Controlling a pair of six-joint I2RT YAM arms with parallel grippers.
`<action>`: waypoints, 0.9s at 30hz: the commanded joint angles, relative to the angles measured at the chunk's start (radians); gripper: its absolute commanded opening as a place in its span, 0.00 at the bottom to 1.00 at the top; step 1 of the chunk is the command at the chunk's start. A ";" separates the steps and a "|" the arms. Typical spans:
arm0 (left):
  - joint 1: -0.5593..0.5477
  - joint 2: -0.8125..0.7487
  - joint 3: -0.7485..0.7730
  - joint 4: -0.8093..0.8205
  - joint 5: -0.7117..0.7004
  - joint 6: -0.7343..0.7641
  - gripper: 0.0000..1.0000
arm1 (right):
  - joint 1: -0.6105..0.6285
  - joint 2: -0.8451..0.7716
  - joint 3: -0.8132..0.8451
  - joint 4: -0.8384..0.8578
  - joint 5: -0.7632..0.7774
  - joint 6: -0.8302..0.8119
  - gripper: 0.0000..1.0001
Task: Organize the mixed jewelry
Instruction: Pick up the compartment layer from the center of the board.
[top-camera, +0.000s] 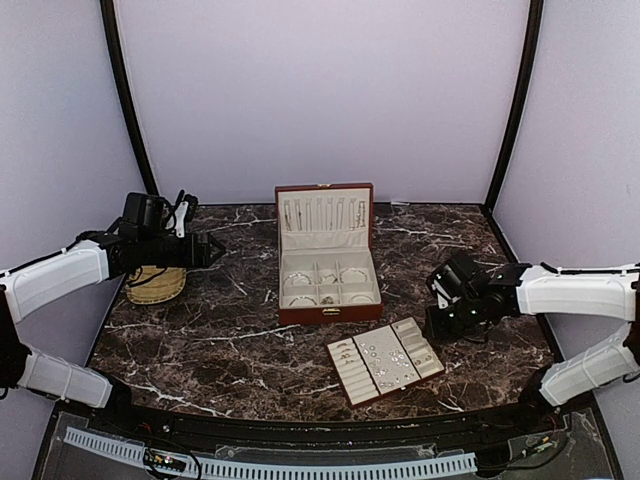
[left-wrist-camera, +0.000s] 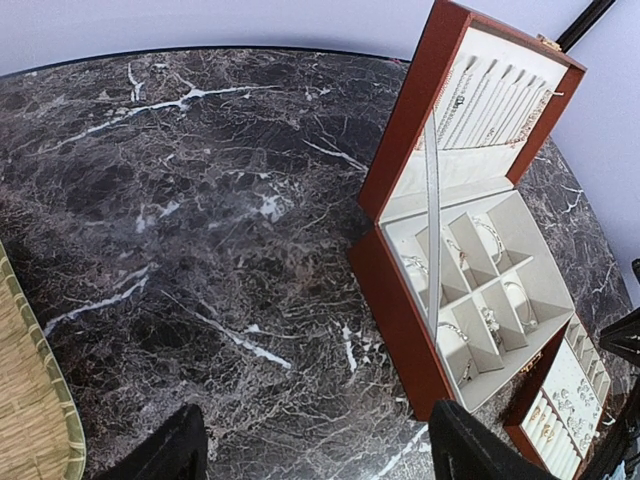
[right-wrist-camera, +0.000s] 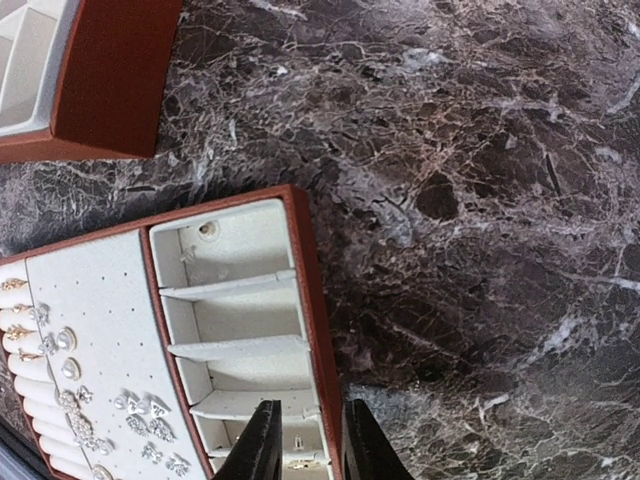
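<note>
Marble bench (top-camera: 200, 340). Jewelry (top-camera: 388, 357) sits on tray (right-wrist-camera: 100, 290), lower centre; more in open box (top-camera: 330, 314). Left pincer (left-wrist-camera: 318, 440) wide open, empty. Right pincer (right-wrist-camera: 305, 432) narrowed astride tray rim; grip cannot be told.

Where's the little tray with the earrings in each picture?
Top view: tray near the front, right of centre.
Left wrist: bottom right corner.
Right wrist: lower left.
Shared landmark: the open red-brown box beside it.
</note>
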 joint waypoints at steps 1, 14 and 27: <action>0.005 0.000 -0.007 0.008 0.014 0.009 0.79 | 0.010 0.039 0.034 0.043 0.030 -0.034 0.22; 0.005 0.017 -0.004 0.010 0.031 0.002 0.79 | 0.009 0.110 0.036 0.063 0.046 -0.066 0.17; 0.005 0.019 -0.004 0.004 0.032 0.002 0.79 | 0.010 0.138 0.030 0.071 0.052 -0.079 0.14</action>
